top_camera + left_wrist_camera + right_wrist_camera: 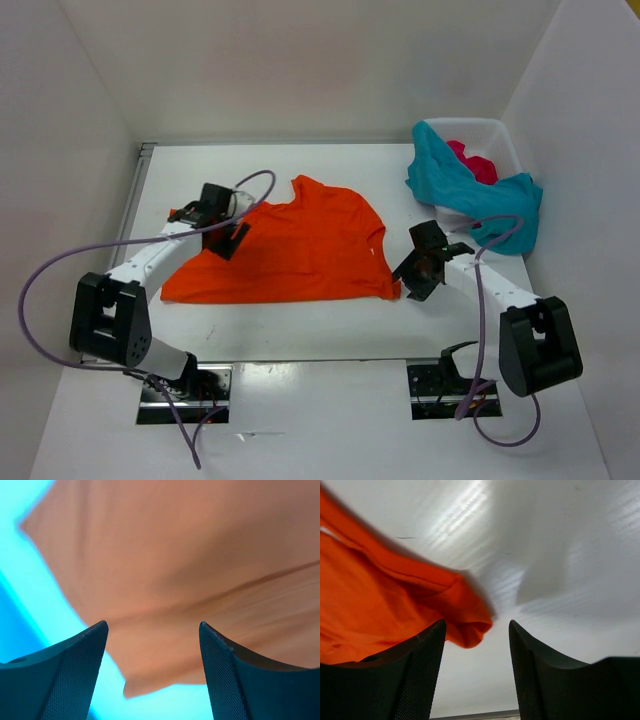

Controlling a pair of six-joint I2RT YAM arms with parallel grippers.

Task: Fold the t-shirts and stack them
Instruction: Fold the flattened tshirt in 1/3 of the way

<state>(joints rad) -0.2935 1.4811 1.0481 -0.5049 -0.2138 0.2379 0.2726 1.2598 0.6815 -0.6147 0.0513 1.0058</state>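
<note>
Orange shirt [290, 250] flat on desk [300, 330], prob. for folding; left tool [152, 626] wide, empty, over one side; right tool [476, 623] wide, empty, at opp. corner.

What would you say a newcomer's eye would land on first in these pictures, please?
First, the bright orange t-shirt, spread out mid-table, with the left gripper over its left edge and the right gripper at its right corner, both open. Next, the teal t-shirt draped over the white basket at the far right, with the pink-red t-shirt inside it.
</note>
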